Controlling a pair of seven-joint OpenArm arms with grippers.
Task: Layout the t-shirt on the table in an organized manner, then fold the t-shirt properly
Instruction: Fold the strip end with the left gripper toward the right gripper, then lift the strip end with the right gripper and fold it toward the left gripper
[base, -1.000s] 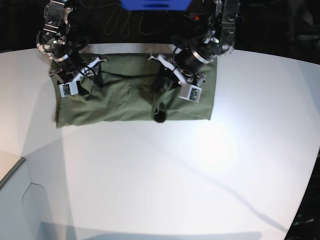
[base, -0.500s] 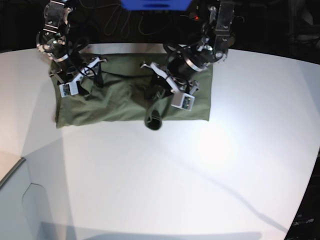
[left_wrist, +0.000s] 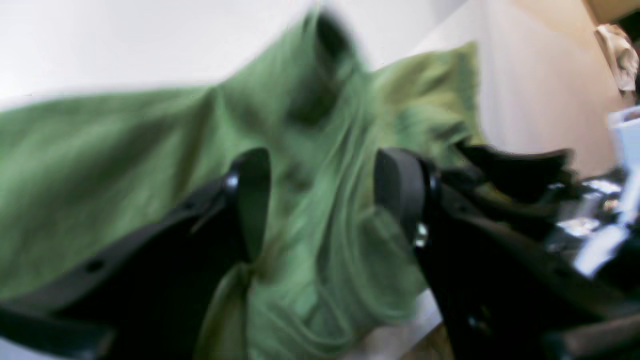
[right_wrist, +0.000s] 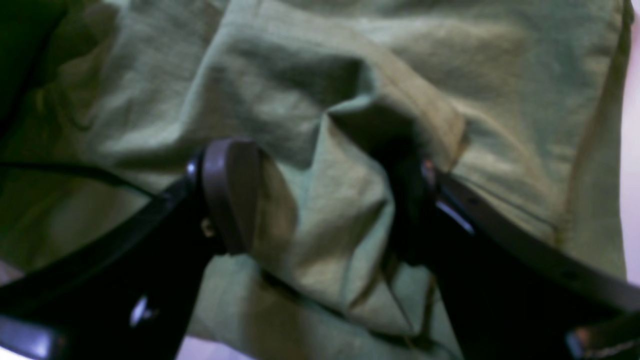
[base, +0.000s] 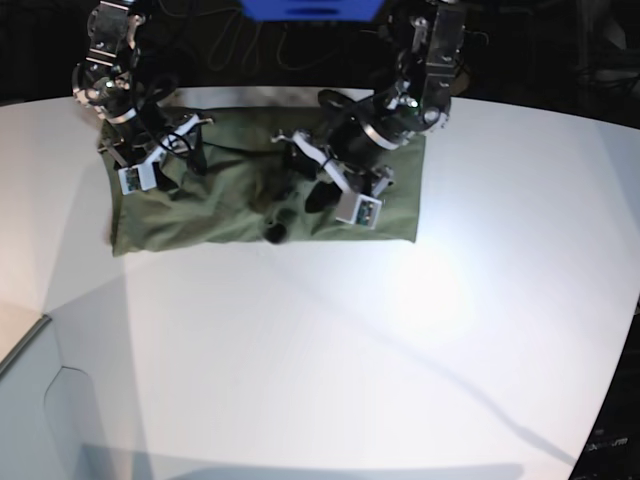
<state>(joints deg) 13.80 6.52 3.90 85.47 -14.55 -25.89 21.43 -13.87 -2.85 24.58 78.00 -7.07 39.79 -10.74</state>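
Note:
The olive-green t-shirt (base: 230, 200) lies as a wide, wrinkled band at the far side of the white table (base: 330, 350). My left gripper (base: 305, 190) hangs over the band's middle-right. In the left wrist view the left gripper (left_wrist: 325, 195) is open, its fingers (left_wrist: 252, 200) apart on either side of a raised ridge of t-shirt (left_wrist: 100, 165). A small dark fold (base: 275, 235) sits at the near hem. My right gripper (base: 165, 165) rests on the shirt's left part. Seen from the right wrist, the right gripper (right_wrist: 320, 205) is open astride a crease in the t-shirt (right_wrist: 450, 60).
A blue object (base: 310, 8) and dark cables lie beyond the table's curved far edge. The table's left edge steps down to a lower grey surface (base: 30, 400). Wide white tabletop stretches in front of the shirt.
The left gripper moved leftward across the shirt with a pinched fold, then opened and let it drop near the front hem. The right arm has not moved.

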